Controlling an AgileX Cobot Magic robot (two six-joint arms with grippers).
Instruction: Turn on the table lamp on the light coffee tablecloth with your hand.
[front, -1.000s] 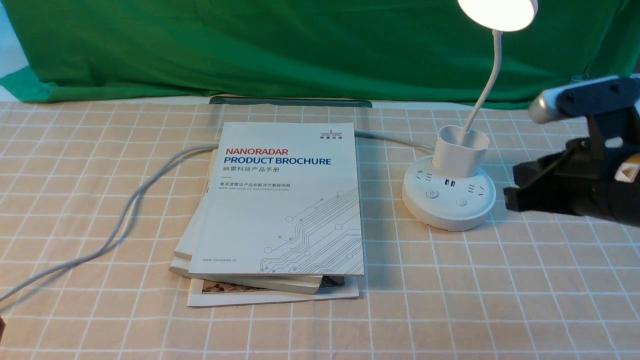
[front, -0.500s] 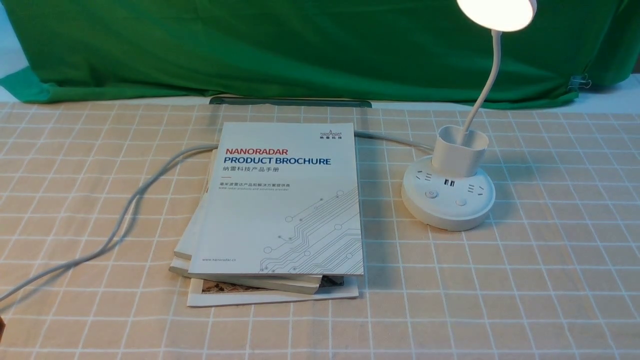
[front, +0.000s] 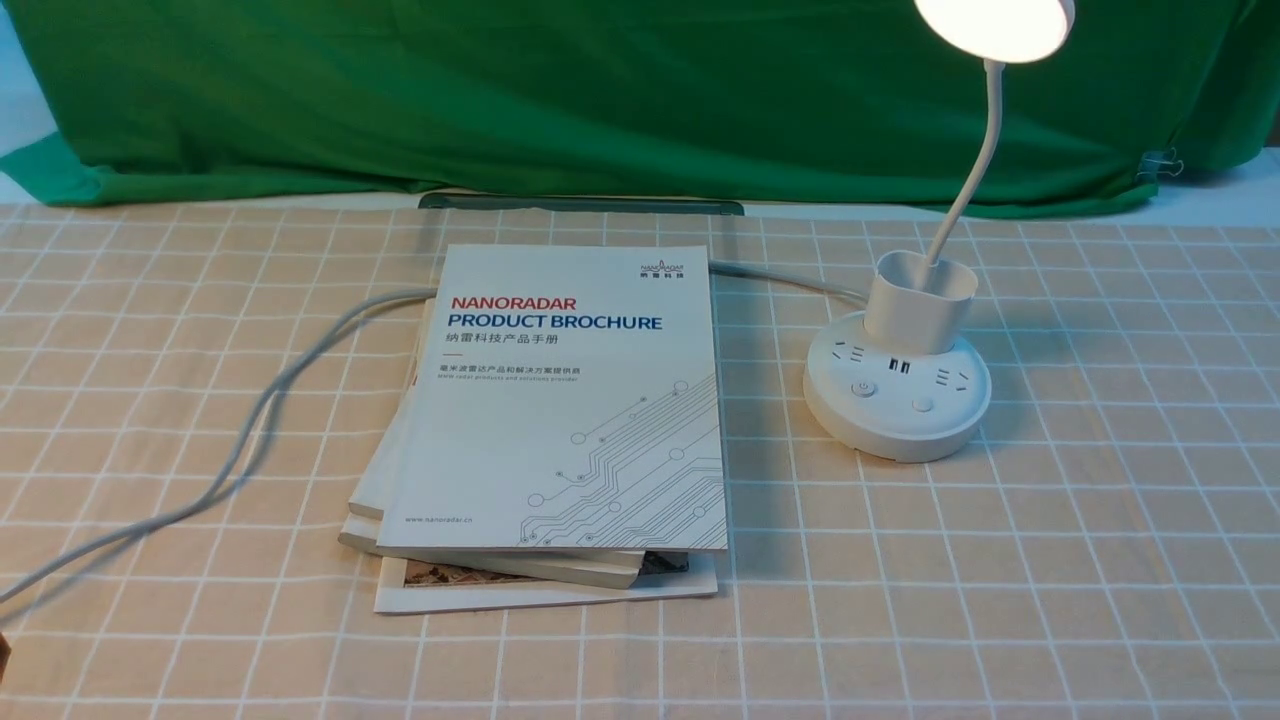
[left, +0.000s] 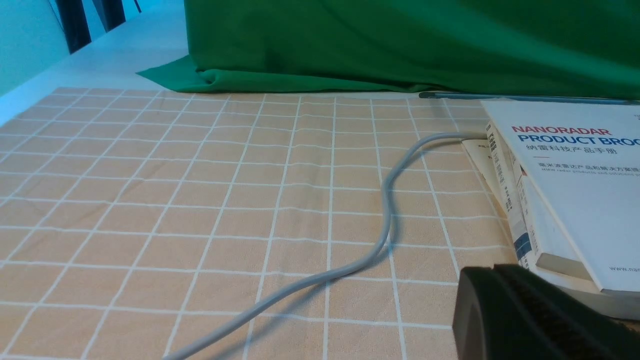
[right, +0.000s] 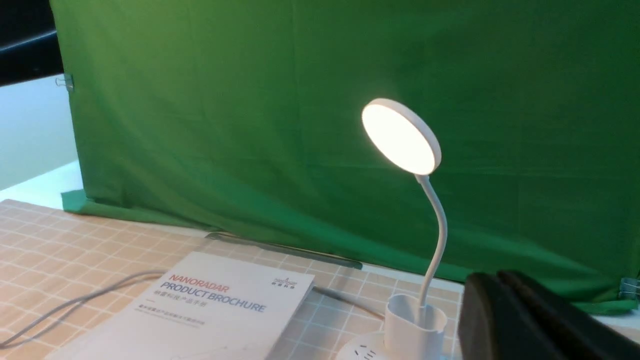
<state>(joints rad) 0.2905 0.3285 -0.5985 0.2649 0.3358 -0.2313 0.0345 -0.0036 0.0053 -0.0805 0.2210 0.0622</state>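
Glowing at the front view's right, the table lamp (front: 920, 312) signals likely success; the right gripper (right: 492, 280), just gone from that view, and left gripper (left: 492, 271) are closed, empty.

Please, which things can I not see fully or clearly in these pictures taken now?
- Lamp head: its top is cut off by the front view's edge.
- Grey cable: the stack's top brochure hides its middle in the front view.
- Lower books: covered by that brochure, front view.
- Base buttons: outside the right wrist view's lower edge.
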